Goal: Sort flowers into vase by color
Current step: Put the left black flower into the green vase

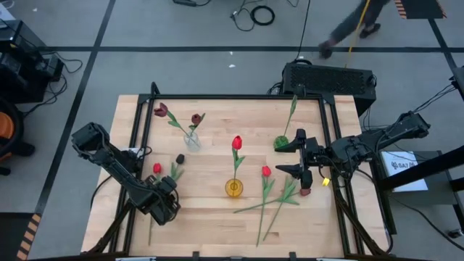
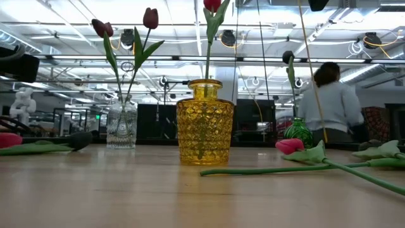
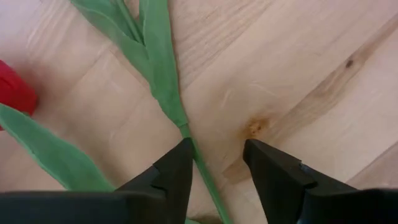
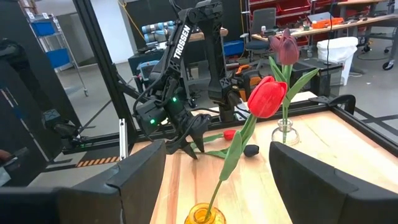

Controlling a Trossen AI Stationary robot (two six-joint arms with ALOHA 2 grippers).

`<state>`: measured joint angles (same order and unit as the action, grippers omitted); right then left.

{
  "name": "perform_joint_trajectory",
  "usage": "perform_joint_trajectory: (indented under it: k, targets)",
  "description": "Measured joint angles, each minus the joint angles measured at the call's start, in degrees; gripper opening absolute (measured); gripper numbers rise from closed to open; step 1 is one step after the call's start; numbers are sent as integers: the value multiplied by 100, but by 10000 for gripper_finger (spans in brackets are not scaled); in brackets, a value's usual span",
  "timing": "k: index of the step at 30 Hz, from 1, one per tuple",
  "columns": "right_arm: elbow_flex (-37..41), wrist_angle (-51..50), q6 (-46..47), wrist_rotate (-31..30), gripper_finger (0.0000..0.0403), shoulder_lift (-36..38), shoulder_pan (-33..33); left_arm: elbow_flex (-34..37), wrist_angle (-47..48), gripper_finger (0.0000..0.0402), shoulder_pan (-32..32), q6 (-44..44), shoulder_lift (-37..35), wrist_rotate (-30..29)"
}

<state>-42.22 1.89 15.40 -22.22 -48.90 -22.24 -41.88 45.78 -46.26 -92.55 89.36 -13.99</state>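
My left gripper (image 3: 216, 163) hangs low over the table (image 1: 217, 225), fingers parted and holding nothing, straddling a green stem (image 3: 202, 168), likely ready to pinch it. The yellow vase (image 1: 233, 188) is my landmark: that stem lies well left of it. Right of it, my right gripper (image 1: 292, 157) waits, spread wide and empty, near fallen flowers (image 1: 266, 194). Behind-left stands the clear vase (image 1: 191, 140).
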Motion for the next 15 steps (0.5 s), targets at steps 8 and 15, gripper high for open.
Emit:
perform_joint_trajectory:
  k: [8,15]
  targets:
    - [0,0,-2,2,279,0,0,-30,-31,48,9,269,4,-17]
    - [0,149,-10,0,279,2,0,-21,-6,8,11,332,-66,-121]
